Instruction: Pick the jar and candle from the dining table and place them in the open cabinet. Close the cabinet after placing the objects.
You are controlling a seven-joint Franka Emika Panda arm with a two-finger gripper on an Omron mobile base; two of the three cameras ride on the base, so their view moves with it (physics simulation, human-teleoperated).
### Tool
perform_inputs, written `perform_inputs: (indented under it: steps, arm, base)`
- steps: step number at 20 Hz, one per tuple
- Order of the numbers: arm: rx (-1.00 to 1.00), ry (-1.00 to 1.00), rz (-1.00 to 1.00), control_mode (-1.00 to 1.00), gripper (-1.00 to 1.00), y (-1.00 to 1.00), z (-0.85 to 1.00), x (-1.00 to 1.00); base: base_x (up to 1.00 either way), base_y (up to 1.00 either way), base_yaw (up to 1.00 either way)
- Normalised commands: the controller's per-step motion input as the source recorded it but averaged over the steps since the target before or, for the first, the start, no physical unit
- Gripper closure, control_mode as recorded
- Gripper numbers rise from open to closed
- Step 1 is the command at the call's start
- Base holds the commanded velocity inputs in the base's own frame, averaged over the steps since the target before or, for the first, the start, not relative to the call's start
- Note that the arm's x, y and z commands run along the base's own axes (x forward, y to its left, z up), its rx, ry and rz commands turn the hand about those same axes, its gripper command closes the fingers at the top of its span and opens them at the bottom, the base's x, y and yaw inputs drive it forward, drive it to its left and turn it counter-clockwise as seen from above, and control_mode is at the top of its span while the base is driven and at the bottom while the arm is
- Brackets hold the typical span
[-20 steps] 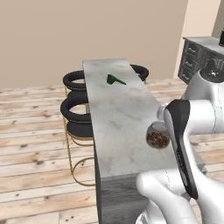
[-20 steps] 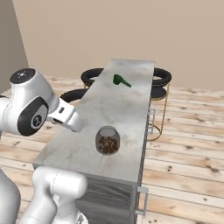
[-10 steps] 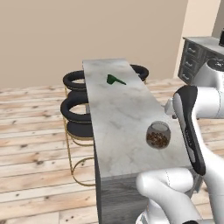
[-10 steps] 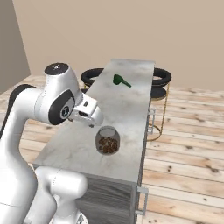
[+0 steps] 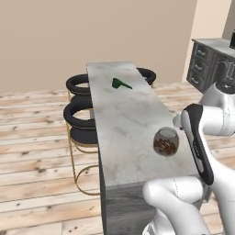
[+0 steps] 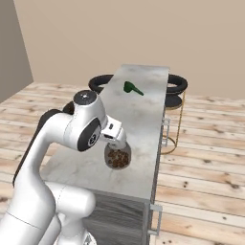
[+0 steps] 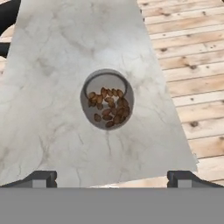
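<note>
On marble dining table [image 5: 124, 119], jar [image 7: 107, 99] not yet picked, gripper [image 7: 111, 177] wide open & empty above; everything left to do.

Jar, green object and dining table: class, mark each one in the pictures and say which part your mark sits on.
jar [image 7: 107, 104], hand view, on the brown pieces inside.
green object [image 5: 120, 83], left base view, on its middle.
dining table [image 6: 139, 108], right base view, on bare marble top.

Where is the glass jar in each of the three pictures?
Left base view: jar lower right of centre, near the table's close end.
Right base view: jar at centre, partly behind the arm.
Hand view: jar at centre, seen from above.
Shared landmark: the marble tabletop.
</note>
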Motion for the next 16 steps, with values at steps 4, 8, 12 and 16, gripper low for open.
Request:
perform_inputs:
  steps: [4,8,12,16]
  arm:
    - [0.00,0.16,-0.07,-1.00,-1.00,-0.15,0.00,0.36]
    - [0.00,0.27,-0.12,-1.00,-1.00,-0.06,0.00,0.52]
    - [0.00,0.26,-0.05,-1.00,-1.00,-0.03,-0.03,0.53]
    - [0.05,0.31,0.00,-1.00,-1.00,-0.23,-0.20,0.47]
  base:
    - [0.00,0.00,0.00]
    - [0.00,0.00,0.00]
    - [0.00,0.00,0.00]
    - [0.00,0.00,0.00]
